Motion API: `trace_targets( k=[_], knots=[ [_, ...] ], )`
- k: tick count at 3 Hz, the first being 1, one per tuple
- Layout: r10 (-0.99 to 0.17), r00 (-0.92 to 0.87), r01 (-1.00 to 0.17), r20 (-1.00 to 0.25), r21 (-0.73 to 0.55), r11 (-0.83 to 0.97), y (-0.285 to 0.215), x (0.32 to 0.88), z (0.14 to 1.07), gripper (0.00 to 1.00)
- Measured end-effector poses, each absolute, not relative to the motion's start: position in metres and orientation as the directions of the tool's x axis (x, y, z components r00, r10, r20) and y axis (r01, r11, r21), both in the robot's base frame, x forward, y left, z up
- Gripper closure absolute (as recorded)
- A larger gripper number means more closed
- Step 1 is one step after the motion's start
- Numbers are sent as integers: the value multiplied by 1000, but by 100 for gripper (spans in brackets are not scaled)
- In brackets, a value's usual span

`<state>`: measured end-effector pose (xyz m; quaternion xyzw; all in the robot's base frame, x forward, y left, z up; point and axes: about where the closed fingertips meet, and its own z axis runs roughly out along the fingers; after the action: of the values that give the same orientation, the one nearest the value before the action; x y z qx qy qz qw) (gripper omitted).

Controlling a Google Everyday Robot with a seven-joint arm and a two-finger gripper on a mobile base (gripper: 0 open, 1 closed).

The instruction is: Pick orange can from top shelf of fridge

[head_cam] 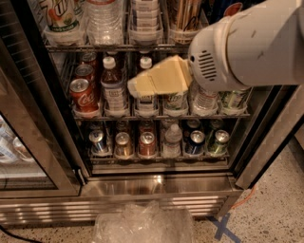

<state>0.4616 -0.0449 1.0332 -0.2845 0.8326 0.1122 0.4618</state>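
Observation:
The orange can (183,14) stands on the top shelf (118,47) of the fridge (156,186), at the top edge of the view, with only its lower streaked body showing. It sits between a clear tray lane (145,19) and a blue Pepsi can (232,8). My gripper (136,85) is cream-coloured and points left in front of the middle rack, below and left of the orange can. It holds nothing that I can see. The white arm (251,47) covers the upper right of the fridge.
A red Coca-Cola can (81,95) and brown tea bottles (113,88) fill the middle rack. Small cans (147,144) line the lower rack. The open glass door (28,142) stands at the right. A crumpled clear plastic bag (142,223) lies on the floor in front.

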Motion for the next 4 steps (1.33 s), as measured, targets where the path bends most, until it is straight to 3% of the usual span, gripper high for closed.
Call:
trace_targets(
  k=[1,2,4],
  knots=[
    [-264,-358,-482,-896,-65,874,-37,480,1060,0],
    [-222,-340,-457,-914,-46,888,-33,480,1075,0],
    [-222,-340,-457,-914,-45,888,-33,480,1075,0]
  ],
)
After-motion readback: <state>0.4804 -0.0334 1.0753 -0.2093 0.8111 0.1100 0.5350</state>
